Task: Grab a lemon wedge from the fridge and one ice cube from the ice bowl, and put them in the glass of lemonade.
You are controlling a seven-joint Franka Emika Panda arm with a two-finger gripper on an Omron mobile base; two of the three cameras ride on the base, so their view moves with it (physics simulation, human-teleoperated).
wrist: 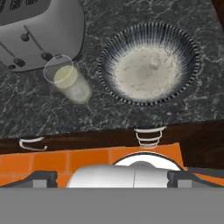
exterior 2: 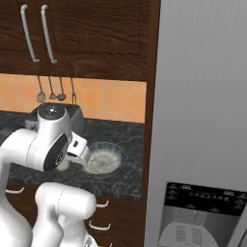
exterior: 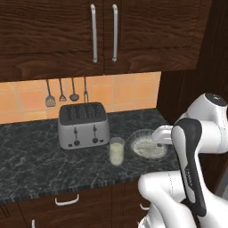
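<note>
The glass of lemonade [exterior: 116, 151] stands on the dark counter just in front of the toaster, holding pale yellow liquid; from above it is the glass of lemonade [wrist: 66, 79]. To its right sits the ice bowl [exterior: 149, 145], shallow with whitish contents, also seen as the ice bowl [exterior 2: 102, 159] and the ice bowl [wrist: 148, 69]. My gripper [wrist: 116, 180] hangs high over the counter's front edge, open and empty, with its fingertips [wrist: 41, 178] far apart. The grey fridge [exterior 2: 202, 106] fills the right side with its door shut. The lemon wedge is out of view.
A silver four-slot toaster [exterior: 83, 125] stands behind the glass. Kitchen utensils [exterior: 62, 93] hang on the orange tiled wall under dark upper cabinets [exterior: 102, 31]. Drawers with white handles [exterior: 67, 200] run below the counter edge. The fridge's black dispenser panel [exterior 2: 202, 212] is at lower right.
</note>
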